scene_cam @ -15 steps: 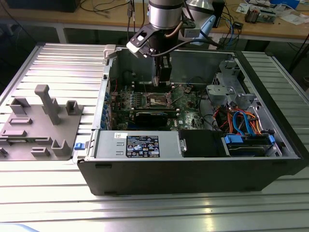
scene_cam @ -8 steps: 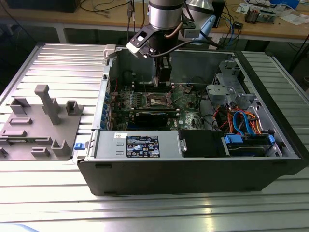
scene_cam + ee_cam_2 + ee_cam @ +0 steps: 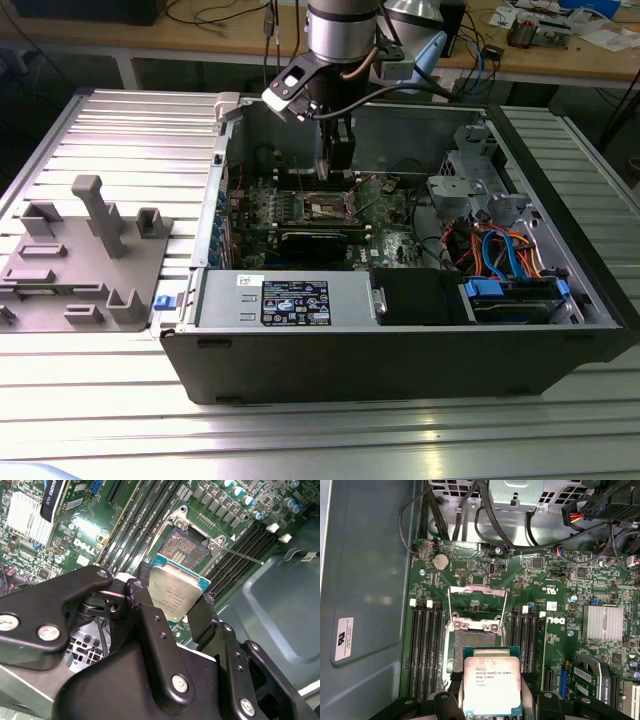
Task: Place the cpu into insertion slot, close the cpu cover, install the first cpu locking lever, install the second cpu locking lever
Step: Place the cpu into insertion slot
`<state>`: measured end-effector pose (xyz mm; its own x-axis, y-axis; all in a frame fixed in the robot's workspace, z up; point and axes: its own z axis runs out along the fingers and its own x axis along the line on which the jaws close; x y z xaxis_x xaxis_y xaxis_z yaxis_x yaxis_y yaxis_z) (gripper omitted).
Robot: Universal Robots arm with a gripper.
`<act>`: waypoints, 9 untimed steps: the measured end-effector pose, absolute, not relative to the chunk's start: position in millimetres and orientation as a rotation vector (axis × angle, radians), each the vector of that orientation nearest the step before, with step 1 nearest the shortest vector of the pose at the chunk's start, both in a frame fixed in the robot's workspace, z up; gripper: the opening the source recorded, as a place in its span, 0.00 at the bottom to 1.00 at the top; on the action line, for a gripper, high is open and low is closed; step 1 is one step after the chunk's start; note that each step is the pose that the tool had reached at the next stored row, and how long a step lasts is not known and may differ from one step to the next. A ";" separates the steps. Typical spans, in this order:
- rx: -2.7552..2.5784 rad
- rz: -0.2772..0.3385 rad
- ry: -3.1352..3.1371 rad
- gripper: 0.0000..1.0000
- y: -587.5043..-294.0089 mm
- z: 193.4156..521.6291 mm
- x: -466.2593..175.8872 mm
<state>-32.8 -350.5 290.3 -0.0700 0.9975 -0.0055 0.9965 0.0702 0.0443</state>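
The hand [image 3: 171, 602] is closed on the edges of the chip [image 3: 492, 685], holding it just above the open socket [image 3: 472, 642] with its cover [image 3: 477, 600] flipped back; lowered tilted or off-centre, the chip could bend the socket's pins.

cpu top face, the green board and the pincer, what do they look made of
The cpu: top looks like brushed silvery metal with a dull sheen, on a green edge. The circuit board: green laminate, glossy-looking, with soldered parts. The pincer, shut on the cpu: black links with a smooth, slight shine and silvery screws; painted metal or hard plastic, I cannot tell which.
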 end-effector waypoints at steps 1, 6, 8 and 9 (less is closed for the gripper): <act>2.118 0.044 2.273 0.54 -350.5 290.2 -32.8; 2.118 0.045 2.273 0.54 -350.5 289.2 -32.8; 2.118 0.045 2.273 0.54 -350.5 288.7 -32.8; 2.118 0.045 2.273 0.54 -350.5 288.5 -32.8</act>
